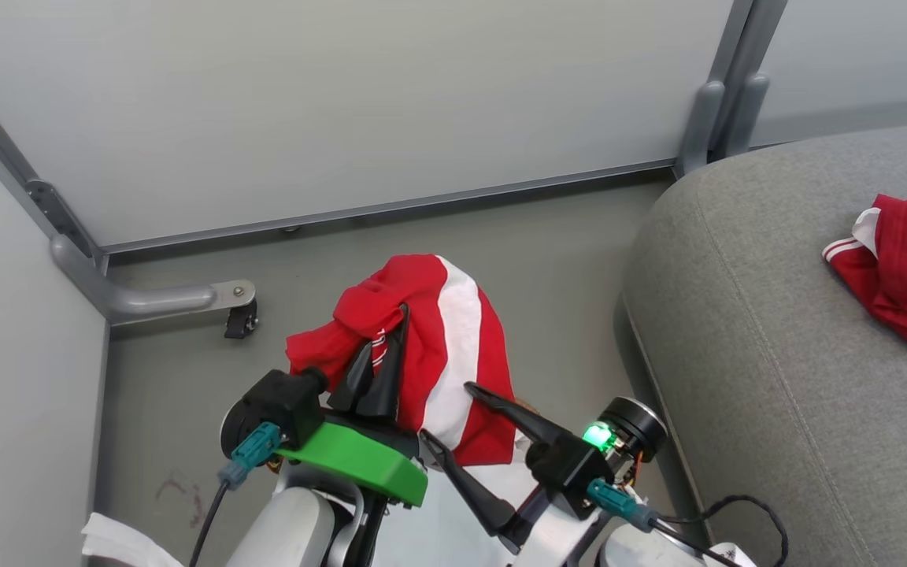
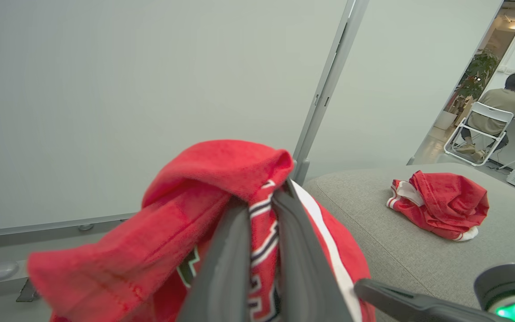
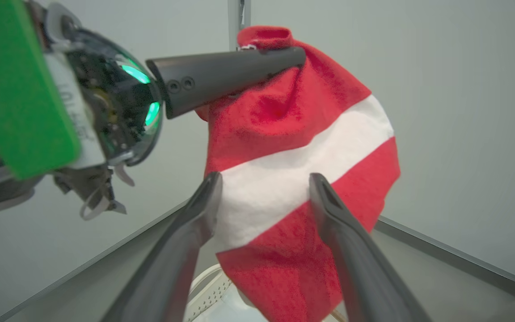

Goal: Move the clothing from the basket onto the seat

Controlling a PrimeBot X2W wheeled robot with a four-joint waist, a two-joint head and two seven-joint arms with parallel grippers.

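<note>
**A:** Two red garments, well apart from each other. Nearest, the left gripper (image 1: 386, 327) has its fingers (image 2: 230, 250) pinched narrow on a fold of the jersey (image 1: 367, 303), right at its striped trim.

**B:** Is the jersey off the ground?

**A:** Yes. It hangs in the air from those fingers, above the grey floor (image 1: 186, 378). A broad white band runs down the red cloth, and dark white-edged lettering shows beside the fingers in the left wrist view.

**B:** And the right gripper (image 1: 446, 409)?

**A:** Its fingers (image 3: 181, 250) stand wide and grip nothing. They sit just beside the lower part of the hanging cloth, one on each side in the right wrist view. I cannot tell whether the tips brush it.

**B:** Where is the basket (image 3: 213, 290)?

**A:** Below the jersey. A bit of its white perforated wall shows between the right fingers.

**B:** Further out?

**A:** The grey seat (image 1: 776, 315) lies to the robot's right, with rounded corners and a stitched seam. The second garment (image 1: 906, 268) lies crumpled on top of it, red with white trim.

**B:** Beyond that?

**A:** Pale partition panels (image 1: 343, 102) on grey posts. Through a gap, a person (image 2: 503, 103) sits on a white chair.
</note>
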